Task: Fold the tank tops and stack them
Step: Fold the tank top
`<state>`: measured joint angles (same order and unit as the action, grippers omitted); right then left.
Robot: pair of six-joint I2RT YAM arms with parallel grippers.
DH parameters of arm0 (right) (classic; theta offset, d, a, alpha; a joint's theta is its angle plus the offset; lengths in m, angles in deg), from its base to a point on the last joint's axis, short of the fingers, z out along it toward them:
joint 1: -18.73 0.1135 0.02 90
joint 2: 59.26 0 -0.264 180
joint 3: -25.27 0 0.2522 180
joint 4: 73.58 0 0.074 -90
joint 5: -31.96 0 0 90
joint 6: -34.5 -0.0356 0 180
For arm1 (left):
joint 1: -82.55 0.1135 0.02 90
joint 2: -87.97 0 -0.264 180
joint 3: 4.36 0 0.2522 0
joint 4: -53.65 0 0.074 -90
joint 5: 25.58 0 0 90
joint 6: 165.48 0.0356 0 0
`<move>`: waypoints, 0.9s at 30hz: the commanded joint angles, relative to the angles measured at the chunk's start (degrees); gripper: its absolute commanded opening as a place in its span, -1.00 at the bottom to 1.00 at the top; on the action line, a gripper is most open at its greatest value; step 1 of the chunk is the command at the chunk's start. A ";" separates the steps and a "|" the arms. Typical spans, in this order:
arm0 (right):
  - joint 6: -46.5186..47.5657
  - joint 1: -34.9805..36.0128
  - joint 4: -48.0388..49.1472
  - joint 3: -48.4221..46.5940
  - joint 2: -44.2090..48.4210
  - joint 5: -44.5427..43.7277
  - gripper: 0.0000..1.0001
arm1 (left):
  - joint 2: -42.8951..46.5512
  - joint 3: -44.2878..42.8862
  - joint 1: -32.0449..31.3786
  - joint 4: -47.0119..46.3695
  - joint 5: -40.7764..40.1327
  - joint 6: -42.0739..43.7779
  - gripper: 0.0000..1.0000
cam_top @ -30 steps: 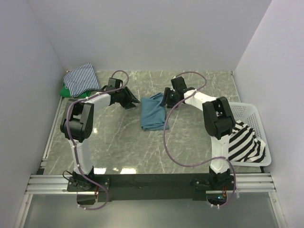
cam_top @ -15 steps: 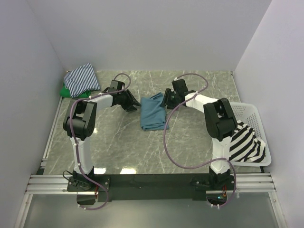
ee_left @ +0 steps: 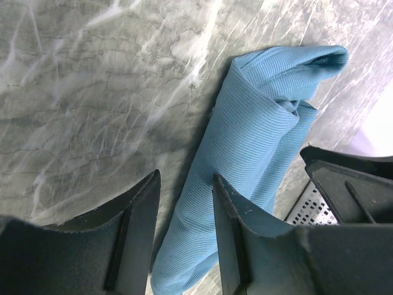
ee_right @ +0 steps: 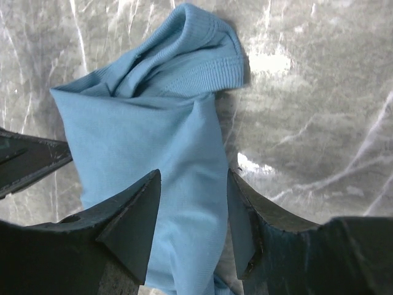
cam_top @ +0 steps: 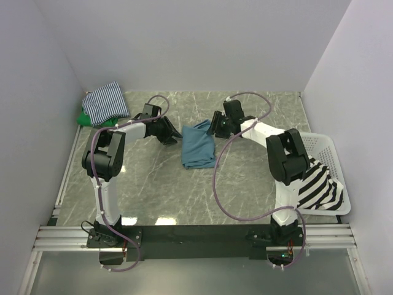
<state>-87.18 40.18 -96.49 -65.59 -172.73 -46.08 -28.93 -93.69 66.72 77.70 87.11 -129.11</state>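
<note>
The teal-blue tank top point(cam_top: 198, 145) lies folded into a narrow oblong at the middle of the bench point(cam_top: 153, 184); its long axis runs from the near side toward the far wall, leaning slightly right at the far end; that far end is bunched and rolled over on itself, showing a ribbed hem band, while the near end lies flatter; the cloth is a fine ribbed knit, soft, with rounded folds along its left edge; the bench is grey stone-patterned with pale veins, smooth and a little glossy; the left fingers point(ee_left: 144, 215) stand apart over the left edge of the top, gripping nothing, with bare bench and a strip of the cloth showing in the gap; the right fingers point(ee_right: 132, 212) are likewise spread, holding nothing, with the body of the top below and between them; whether either pair touches the cloth cannot be told; in the far-left corner the thin navy-white striped top point(cam_top: 105, 102) rests on the green top point(cam_top: 86, 117); at the right the bold black-white striped top point(cam_top: 316, 184) lies in the white lattice basket point(cam_top: 325, 144)
</note>
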 commanded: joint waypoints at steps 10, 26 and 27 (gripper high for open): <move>1.62 1.31 -3.60 -9.21 -7.64 -0.71 0.08 | -0.43 -1.60 -0.42 -0.35 0.94 2.12 -0.10; 3.64 4.38 -3.16 -7.19 1.30 -11.87 -1.00 | -1.05 -2.12 -0.43 0.17 0.16 2.03 -0.10; 3.91 4.65 -3.42 -7.27 2.10 -13.53 -1.00 | -1.05 -2.12 -0.51 0.26 0.07 2.12 -0.11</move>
<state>-85.30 43.81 -100.79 -72.35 -178.19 -53.68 -29.32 -93.80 66.59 78.05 87.09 -128.38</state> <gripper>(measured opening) 0.038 0.448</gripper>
